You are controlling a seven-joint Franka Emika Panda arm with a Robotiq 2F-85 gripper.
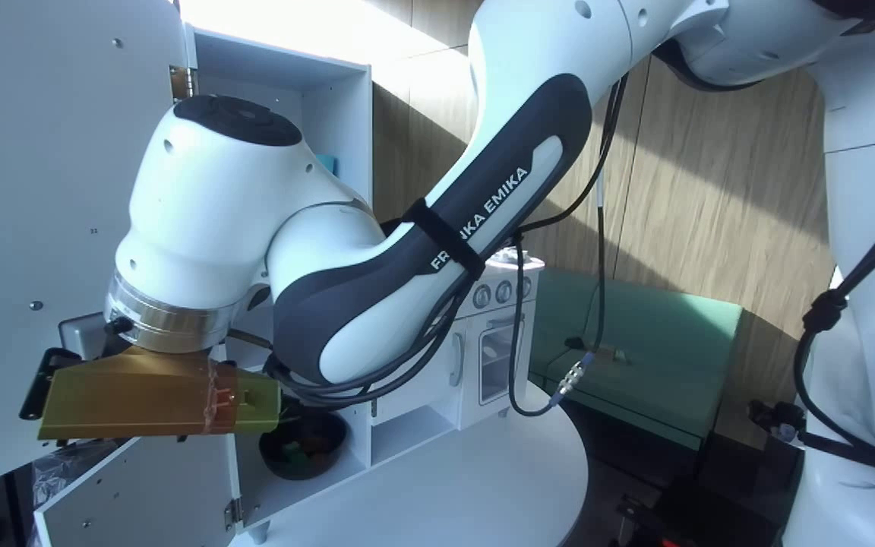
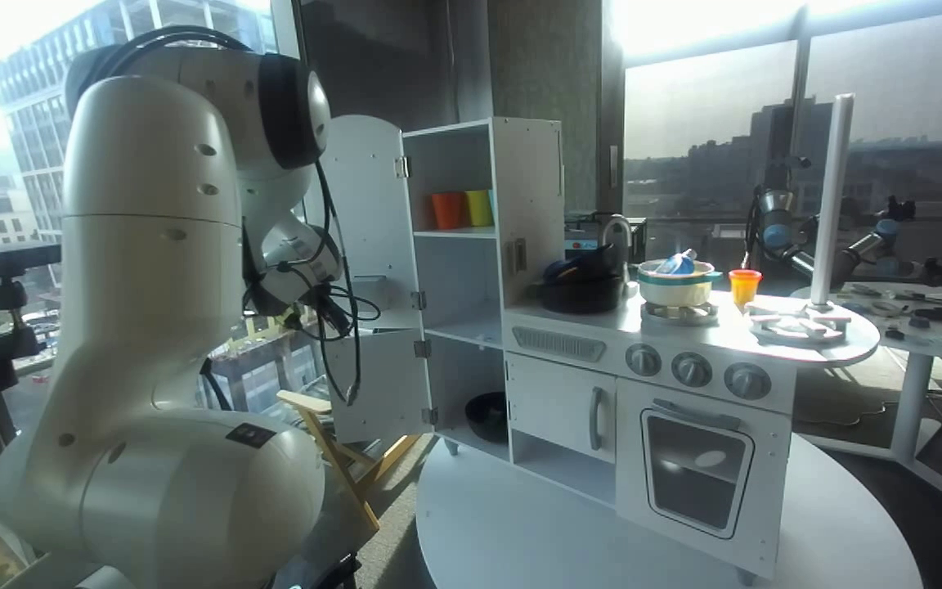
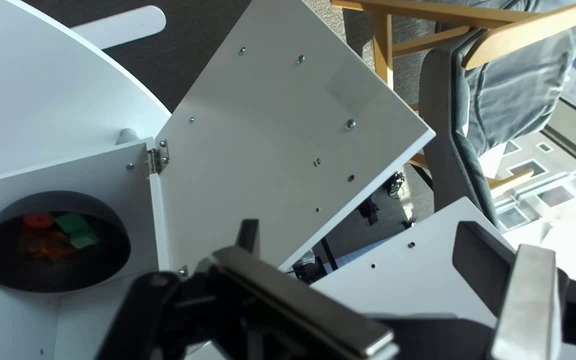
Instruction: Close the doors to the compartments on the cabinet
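The wrist view shows the gripper (image 3: 373,260) with its fingers (image 3: 303,300) spread well apart, in front of the lower door (image 3: 283,145) and the upper door (image 2: 373,213) of a tall white cabinet (image 2: 528,196); whether it touches either panel cannot be told. In both exterior views the two doors stand swung out to the left on metal hinges (image 3: 158,157), the taller one above, the squarish one below. The robot arm (image 1: 483,197) reaches in from the right in an exterior view, a translucent orange-and-yellow cover (image 1: 134,395) at its wrist overlapping the upper door from that angle. Just right of the open panels come an upper compartment (image 2: 455,168) with an orange cup (image 2: 448,210) and a yellow-green cup (image 2: 479,209) side by side on its shelf, a middle compartment (image 2: 459,282) beneath, and a lower compartment (image 2: 459,368) holding a dark bowl (image 3: 58,277) with red, green and orange pieces (image 3: 75,227) inside. Farther right, a small handled door (image 2: 557,397) and an oven door (image 2: 696,470) with a dark window sit closed. On the counter (image 2: 626,321) above them, dark pans (image 2: 581,290) stand at the left, then a cream pot (image 2: 675,290) with a teal rim on a burner, with an amber cup (image 2: 745,286) just beside it. A round white table (image 2: 536,523) carries the cabinet, and a grey chair (image 3: 493,90) with wooden arms stands beyond the lower door in the wrist view.
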